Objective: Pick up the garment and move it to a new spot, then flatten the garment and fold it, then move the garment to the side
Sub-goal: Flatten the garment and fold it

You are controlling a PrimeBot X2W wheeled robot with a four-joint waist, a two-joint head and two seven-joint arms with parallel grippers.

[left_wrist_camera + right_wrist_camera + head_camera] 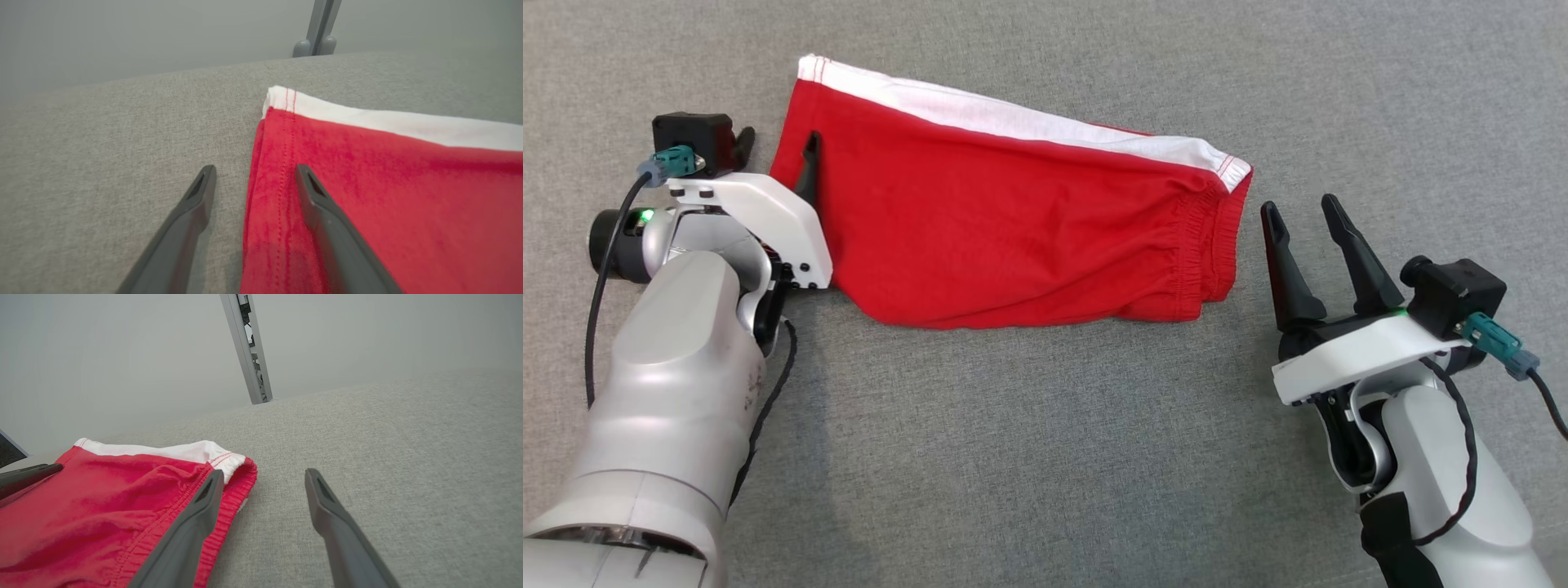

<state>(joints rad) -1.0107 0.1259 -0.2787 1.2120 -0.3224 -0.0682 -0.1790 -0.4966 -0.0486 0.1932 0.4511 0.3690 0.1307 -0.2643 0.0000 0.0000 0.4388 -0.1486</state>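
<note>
A red garment (pixel 1013 220) with a white stripe along its far edge lies folded and flat on the grey fabric surface (pixel 1045 457). My left gripper (pixel 778 139) is open at the garment's left hem. One finger lies over the red cloth (pixel 388 196) and the other over the bare surface, with the hem between them in the left wrist view, where the left gripper (pixel 254 167) holds nothing. My right gripper (pixel 1299 204) is open just right of the elastic waistband, apart from it. In the right wrist view the right gripper (pixel 264 472) stands beside the garment (pixel 102 498).
The grey fabric surface stretches wide in front of and to the right of the garment. A grey metal post (pixel 247 347) rises beyond the far edge, and the post (pixel 318 24) is also in the left wrist view.
</note>
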